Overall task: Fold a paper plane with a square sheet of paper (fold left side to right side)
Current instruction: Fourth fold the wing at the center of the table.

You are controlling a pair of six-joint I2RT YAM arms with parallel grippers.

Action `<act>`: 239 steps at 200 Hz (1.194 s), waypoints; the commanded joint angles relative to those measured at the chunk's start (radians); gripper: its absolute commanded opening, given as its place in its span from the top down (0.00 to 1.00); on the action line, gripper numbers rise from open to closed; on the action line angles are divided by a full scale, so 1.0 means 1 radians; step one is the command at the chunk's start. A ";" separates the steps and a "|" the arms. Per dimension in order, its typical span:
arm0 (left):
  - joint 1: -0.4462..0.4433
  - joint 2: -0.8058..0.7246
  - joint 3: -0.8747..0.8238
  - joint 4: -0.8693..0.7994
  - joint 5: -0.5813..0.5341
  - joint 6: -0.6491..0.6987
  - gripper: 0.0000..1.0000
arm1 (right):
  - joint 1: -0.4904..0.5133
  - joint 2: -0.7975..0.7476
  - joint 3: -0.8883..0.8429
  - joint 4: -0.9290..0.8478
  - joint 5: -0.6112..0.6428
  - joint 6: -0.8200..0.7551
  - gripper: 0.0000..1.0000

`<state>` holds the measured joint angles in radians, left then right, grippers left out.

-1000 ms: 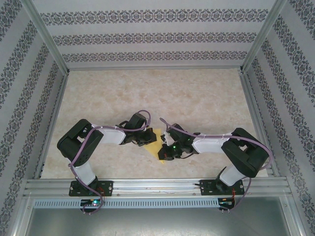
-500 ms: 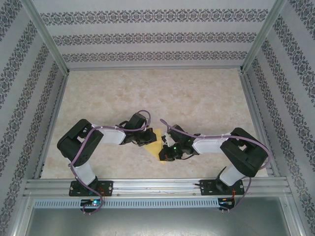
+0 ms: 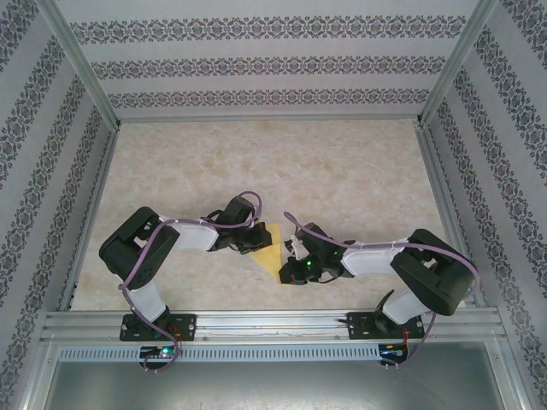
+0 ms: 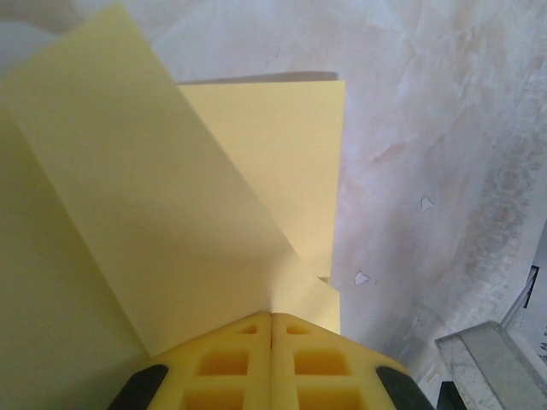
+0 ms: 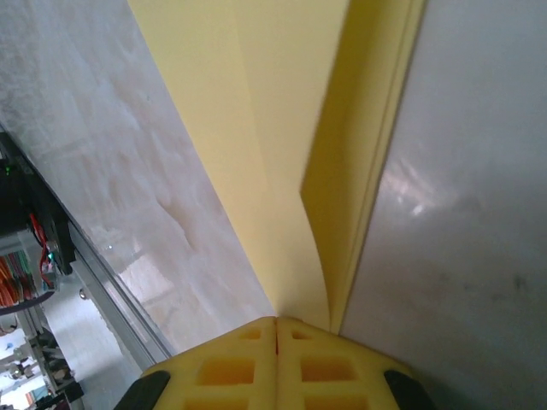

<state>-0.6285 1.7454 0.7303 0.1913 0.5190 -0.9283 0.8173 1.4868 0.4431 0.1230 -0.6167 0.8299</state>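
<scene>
The square sheet of paper (image 3: 270, 248) is pale yellow and partly folded, lying on the marble table between my two grippers. My left gripper (image 3: 255, 243) sits at its left edge. In the left wrist view that gripper (image 4: 272, 314) is shut, and a raised flap of the paper (image 4: 171, 213) runs out from the seam of its tips over a flat layer. My right gripper (image 3: 291, 263) is at the paper's near right corner. In the right wrist view it (image 5: 276, 319) is shut too, with stacked, slightly bowed layers of paper (image 5: 282, 128) fanning from its tips.
The marble tabletop (image 3: 342, 171) stretches away behind the arms. An aluminium rail (image 3: 273, 325) runs along the near edge, close to both arms' bases, and patterned walls (image 3: 256, 68) enclose the other three sides. Part of the frame (image 4: 487, 359) shows beside the left gripper.
The right arm's elbow has swung right and its wrist has turned, shifting the right gripper slightly toward the near side along the paper's near corner. The left arm has stayed put.
</scene>
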 commanded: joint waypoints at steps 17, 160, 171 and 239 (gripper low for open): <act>-0.007 0.035 -0.028 -0.133 -0.100 0.008 0.98 | 0.014 -0.079 -0.056 -0.131 -0.023 0.030 1.00; -0.007 0.028 -0.025 -0.137 -0.094 0.011 0.98 | -0.029 0.024 0.210 -0.105 0.072 -0.034 1.00; -0.007 0.028 -0.026 -0.136 -0.095 0.010 0.98 | -0.030 0.043 0.218 -0.110 0.093 -0.038 1.00; -0.007 0.030 -0.022 -0.137 -0.094 0.011 0.98 | -0.036 0.098 0.201 -0.173 0.142 -0.070 1.00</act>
<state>-0.6285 1.7454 0.7303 0.1913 0.5186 -0.9283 0.7815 1.5749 0.6464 -0.0189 -0.5133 0.7891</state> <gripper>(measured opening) 0.043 0.043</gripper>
